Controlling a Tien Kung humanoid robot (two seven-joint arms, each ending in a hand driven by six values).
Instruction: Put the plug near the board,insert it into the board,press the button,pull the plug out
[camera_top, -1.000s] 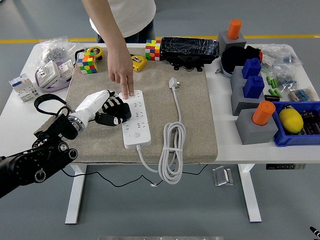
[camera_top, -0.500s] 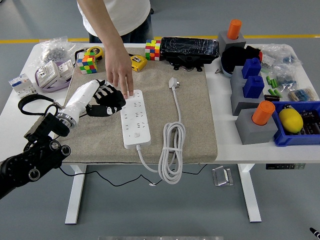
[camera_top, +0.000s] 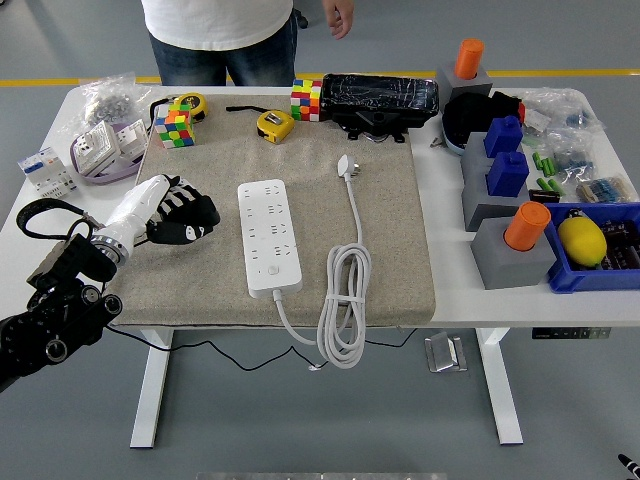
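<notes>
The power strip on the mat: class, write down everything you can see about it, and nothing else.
The power strip is a long white block that looks like smooth plastic, with rows of sockets along its top and one round button near its near end. It lies flat on the beige mat, running lengthwise away from the camera. A white cord leaves its near end, coils at the table's edge and ends in a plug lying loose on the mat. No socket holds a plug. The left hand is beside it, apart.

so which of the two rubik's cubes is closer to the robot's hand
The rubik's cube at the mat's far left corner, beside the yellow tape measure, is closer to the left hand. The other cube sits farther right, next to the black case.
</notes>
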